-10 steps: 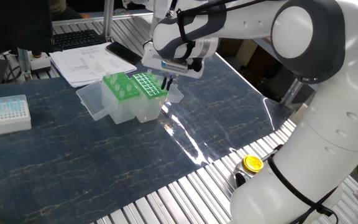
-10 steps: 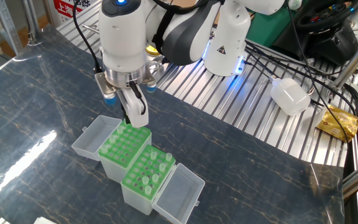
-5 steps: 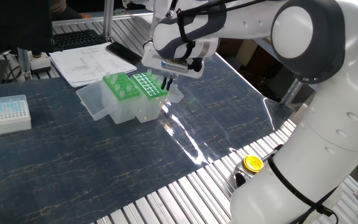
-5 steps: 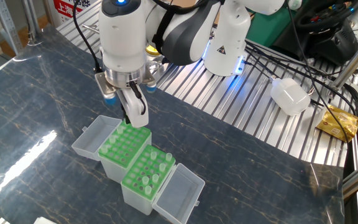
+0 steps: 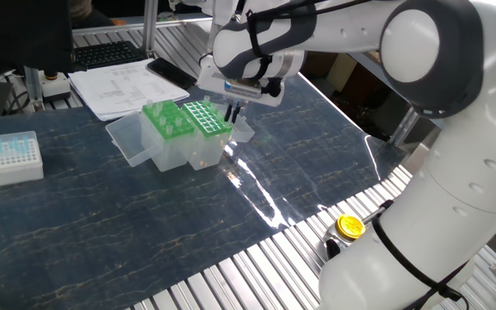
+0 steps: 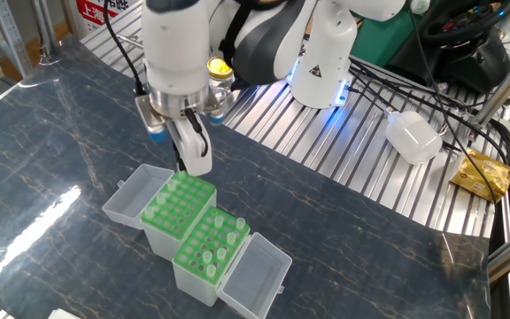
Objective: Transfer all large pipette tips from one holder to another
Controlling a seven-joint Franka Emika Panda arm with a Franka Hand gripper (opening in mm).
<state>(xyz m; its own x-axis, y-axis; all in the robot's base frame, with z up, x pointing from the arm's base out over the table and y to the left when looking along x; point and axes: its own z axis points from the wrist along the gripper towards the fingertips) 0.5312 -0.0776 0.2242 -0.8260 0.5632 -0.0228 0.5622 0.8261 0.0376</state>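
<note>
Dark marbled worktop (image 6: 51, 151) carries two green-topped holders (image 6: 193, 235) side by side, lids open. Above the far holder's (image 6: 177, 204) edge hangs the white arm's end effector (image 6: 195, 164), fingers close together; whether they pinch anything cannot be told. Several large pipette tips (image 6: 215, 250) stand in the near holder (image 5: 170, 120). A small white box (image 5: 9, 158) sits well apart.
</note>
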